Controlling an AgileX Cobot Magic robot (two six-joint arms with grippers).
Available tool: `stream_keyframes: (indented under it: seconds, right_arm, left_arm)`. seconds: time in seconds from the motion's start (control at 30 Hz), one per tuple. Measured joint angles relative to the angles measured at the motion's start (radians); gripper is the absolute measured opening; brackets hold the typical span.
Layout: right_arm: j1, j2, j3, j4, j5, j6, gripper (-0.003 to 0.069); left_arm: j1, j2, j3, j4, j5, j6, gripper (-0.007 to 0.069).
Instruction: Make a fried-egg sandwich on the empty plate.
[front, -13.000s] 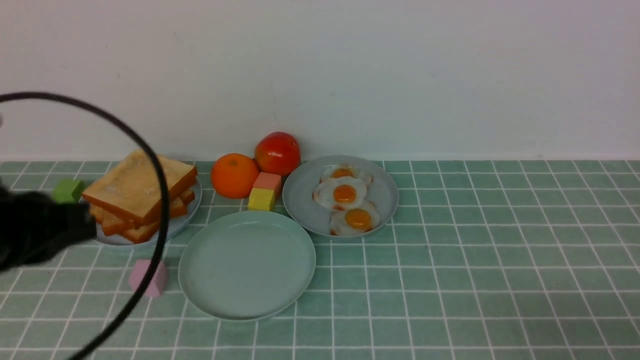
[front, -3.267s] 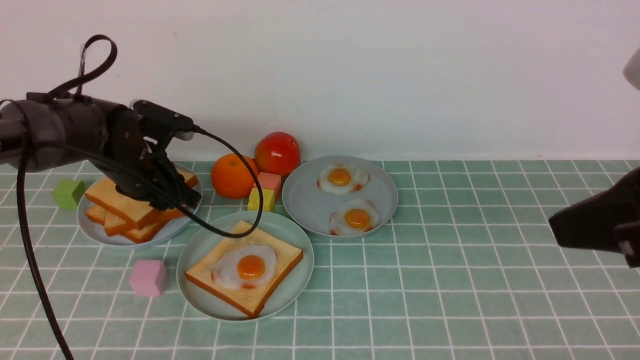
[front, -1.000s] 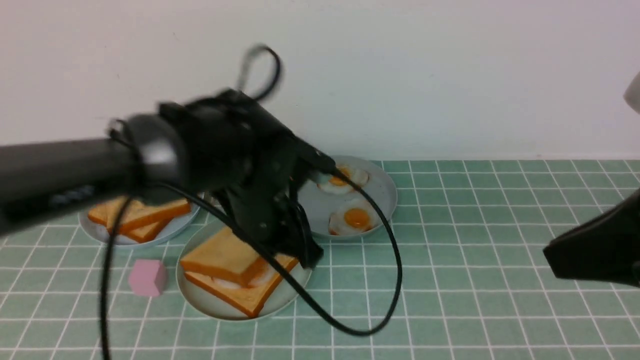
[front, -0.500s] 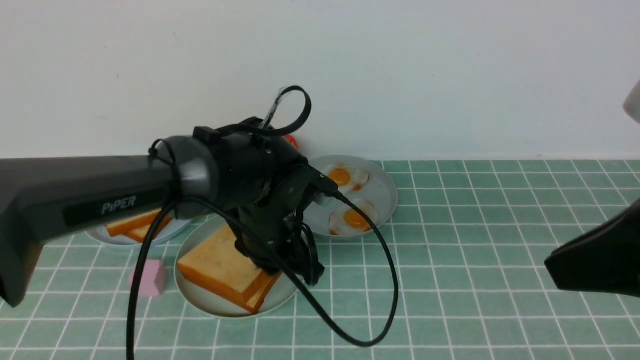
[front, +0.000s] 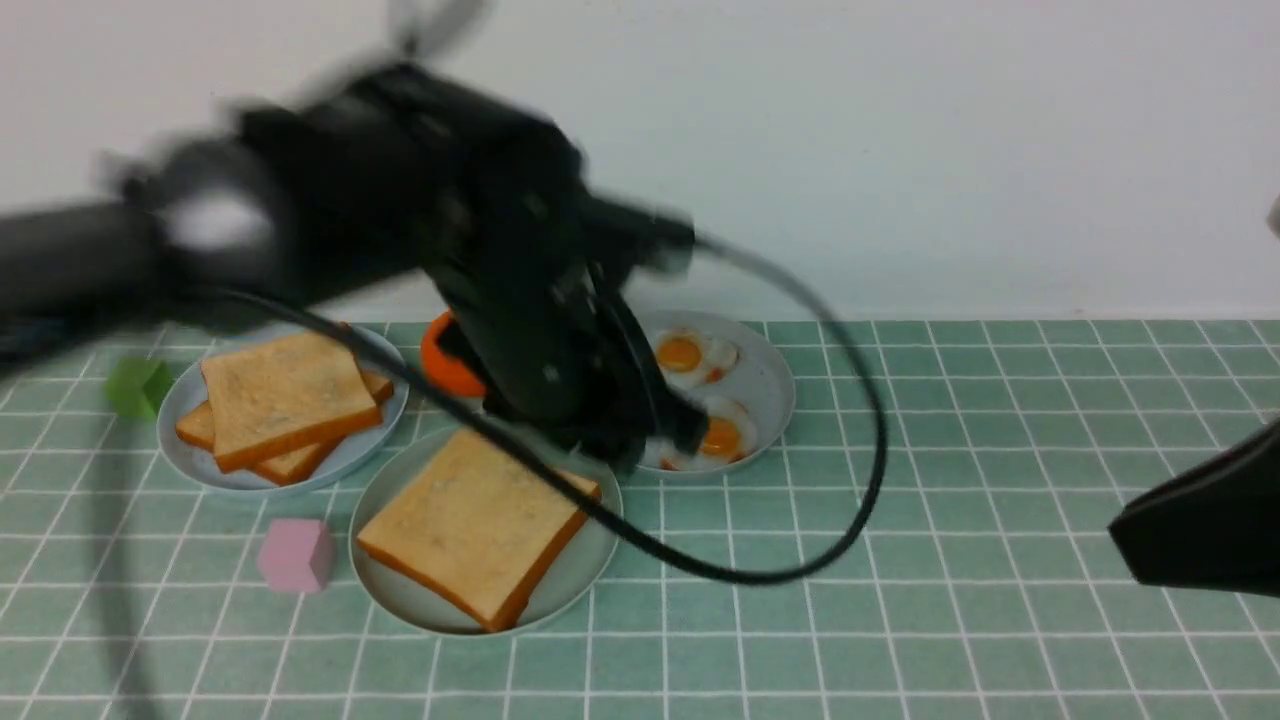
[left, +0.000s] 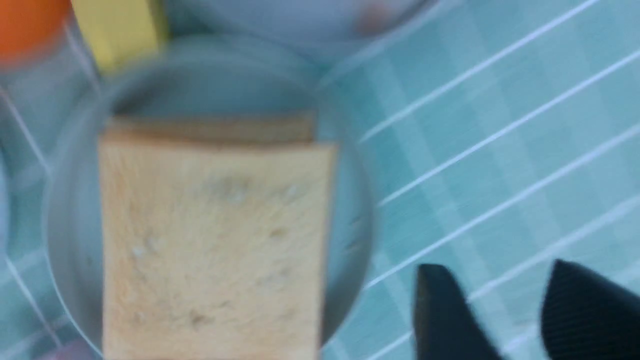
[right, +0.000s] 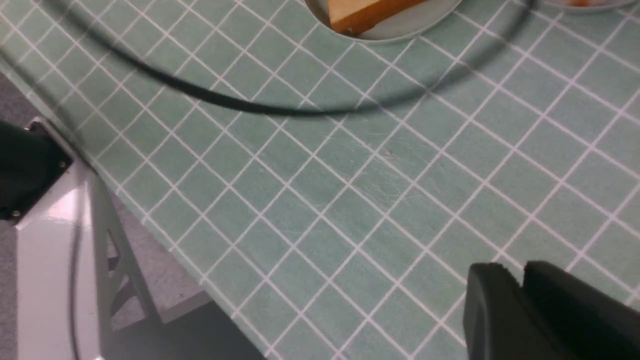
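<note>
Where the left wrist view looks past it, the left tool (left: 497, 272) stands open: its two black fingers (left: 440, 320) are apart, with bare tiled surface (left: 480, 150) showing in the gap. It holds nothing and touches nothing. The right tool (right: 517, 272) has its fingers slightly apart, so it is part open; nothing is between them, and it hangs clear of the surface.

The left arm (front: 330, 200) is smeared by motion blur in the front view, and no lettering on it can be read.

The sandwich (front: 475, 525) lies on the mint plate (front: 400, 600), near the front middle of the surface. Its top slice (left: 215, 240) lies flat, tan face up; the left wrist view shows the edge of a lower slice (left: 210, 130) just beyond it. What lies between the slices is hidden. In the front view the left tool hangs over the far right rim of the mint plate, between that plate and the grey-blue plate (front: 775, 385) of fried eggs (front: 690, 352). The sandwich is below the tool and toward the robot's left of it, apart from both fingers. The right tool is well apart, at the robot's right; its view catches only one corner of the sandwich.
</note>
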Motion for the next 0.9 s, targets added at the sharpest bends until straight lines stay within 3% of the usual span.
stream_keyframes:
  seconds: [0.03,0.07,0.1,0.13,0.17,0.37,0.4,0.53,0.7,0.9]
  right_arm:
    - [0.0,0.0,0.0,-0.002,0.0,0.0,0.0106]
    - [0.0,-0.041,0.0,-0.023,-0.002,0.008,0.0106]
    - [0.0,-0.041,0.0,-0.026,-0.002,0.008,0.0106]
    - [0.0,-0.085,0.0,-0.061,-0.008,0.032,0.0106]
    - [0.0,-0.107,0.0,-0.081,-0.008,0.044,0.0106]
    - [0.0,-0.251,0.0,-0.267,-0.003,0.193,0.0106]
    - [0.0,-0.307,0.0,-0.338,0.011,0.281,0.0106]
    - [0.0,-0.449,0.039,-0.466,0.024,0.467,0.0095]
    - [0.0,-0.59,0.146,-0.555,0.007,0.604,0.0017]
    - [0.0,-0.721,0.399,-0.693,-0.244,0.782,-0.0013]
  left_arm:
    - [0.0,-0.03,0.005,0.0,-0.007,0.004,0.022]
    - [0.0,-0.158,0.076,-0.014,-0.074,0.012,0.0108]
    - [0.0,-0.191,0.085,-0.015,-0.083,0.014,0.0095]
    - [0.0,-0.324,0.191,-0.02,-0.166,0.017,0.0004]
    - [0.0,-0.406,0.248,-0.026,-0.211,0.018,-0.0013]
    - [0.0,-0.782,0.668,-0.084,-0.558,0.018,-0.0013]
    - [0.0,-0.9,0.821,-0.121,-0.685,0.018,-0.0013]
    - [0.0,-1.192,1.093,-0.182,-0.924,0.018,-0.0013]
    - [0.0,-1.42,1.217,-0.193,-1.0,0.019,-0.0013]
    - [0.0,-1.597,1.279,-0.194,-0.95,0.066,-0.0013]
